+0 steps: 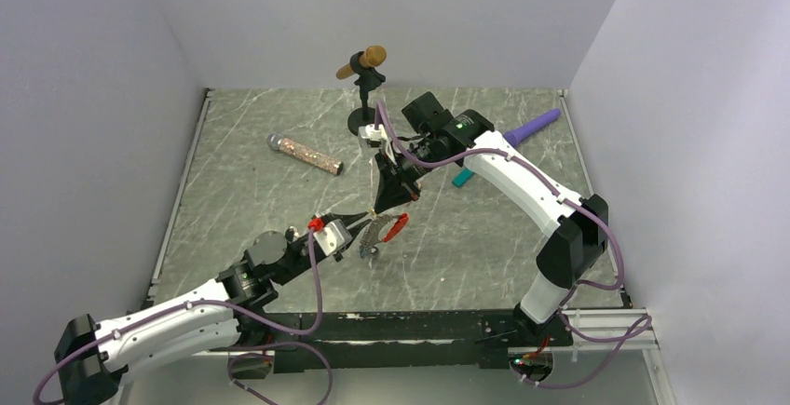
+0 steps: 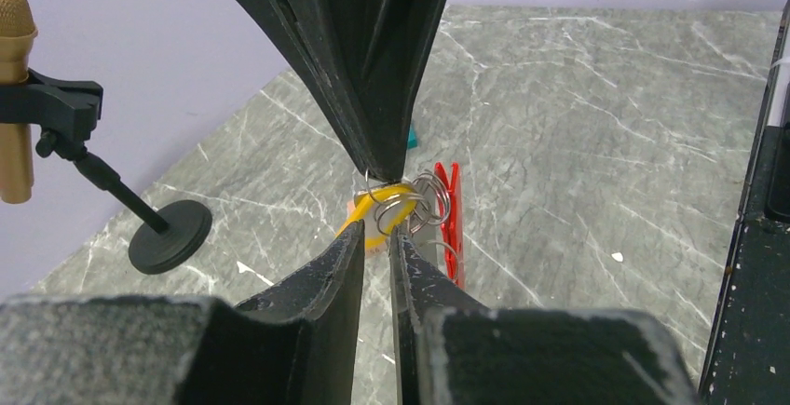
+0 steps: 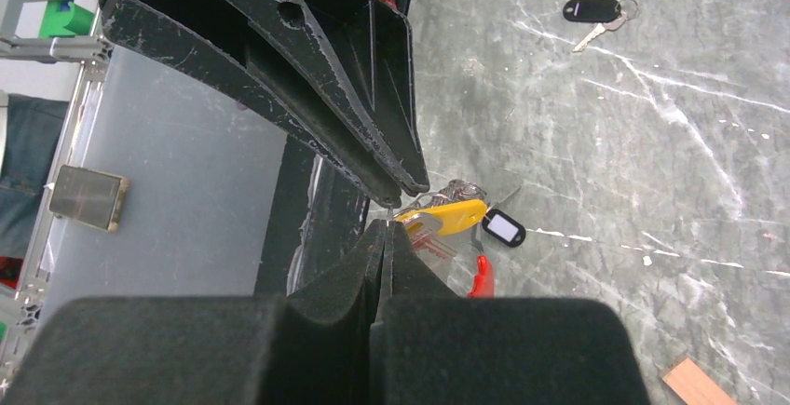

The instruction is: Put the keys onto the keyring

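While the tabletop (image 1: pixel 522 256) offers open room toward its near edge, we work just in front of the mic stand (image 1: pixel 363 98), where the keyring (image 1: pixel 396 226) hangs. Our left arm (image 1: pixel 186 317) reaches in low and our right arm (image 1: pixel 522 177) arches over from the stand's right. Left jaws are slightly open just short of the yellow key (image 2: pixel 391 193); right jaws are closed on the keyring.

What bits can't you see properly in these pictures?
- Top view: the keys are too small to tell apart.
- Left wrist: the right gripper covers where the yellow tag meets the ring.
- Right wrist: the orange block is cut off by the bottom edge.
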`<state>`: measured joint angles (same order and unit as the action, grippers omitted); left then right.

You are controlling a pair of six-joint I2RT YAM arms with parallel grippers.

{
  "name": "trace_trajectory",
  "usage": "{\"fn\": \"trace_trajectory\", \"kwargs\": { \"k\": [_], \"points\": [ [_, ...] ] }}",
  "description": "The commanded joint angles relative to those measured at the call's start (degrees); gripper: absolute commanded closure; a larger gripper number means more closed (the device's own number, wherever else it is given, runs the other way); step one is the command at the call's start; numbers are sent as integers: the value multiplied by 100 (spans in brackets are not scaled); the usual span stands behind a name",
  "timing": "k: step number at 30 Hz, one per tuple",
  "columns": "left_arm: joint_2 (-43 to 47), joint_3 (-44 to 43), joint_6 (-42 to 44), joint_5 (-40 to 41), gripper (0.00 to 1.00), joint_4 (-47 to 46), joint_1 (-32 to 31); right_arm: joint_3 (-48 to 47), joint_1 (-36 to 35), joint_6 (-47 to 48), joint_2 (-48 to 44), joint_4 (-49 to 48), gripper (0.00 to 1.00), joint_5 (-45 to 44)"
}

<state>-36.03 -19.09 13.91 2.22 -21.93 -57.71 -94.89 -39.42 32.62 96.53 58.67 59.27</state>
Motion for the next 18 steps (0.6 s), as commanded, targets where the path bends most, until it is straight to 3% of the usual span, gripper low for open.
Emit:
{"fn": "trace_trajectory", "kwargs": {
  "k": [1, 18],
  "points": [
    [-82, -265, 22, -85, 78, -429, -10, -258, 9, 96, -205, -38, 100, 322],
    [-279, -381, 43, -92, 85, -308, -8, -257, 8, 69, -229, -46, 100, 378]
  ]
}}
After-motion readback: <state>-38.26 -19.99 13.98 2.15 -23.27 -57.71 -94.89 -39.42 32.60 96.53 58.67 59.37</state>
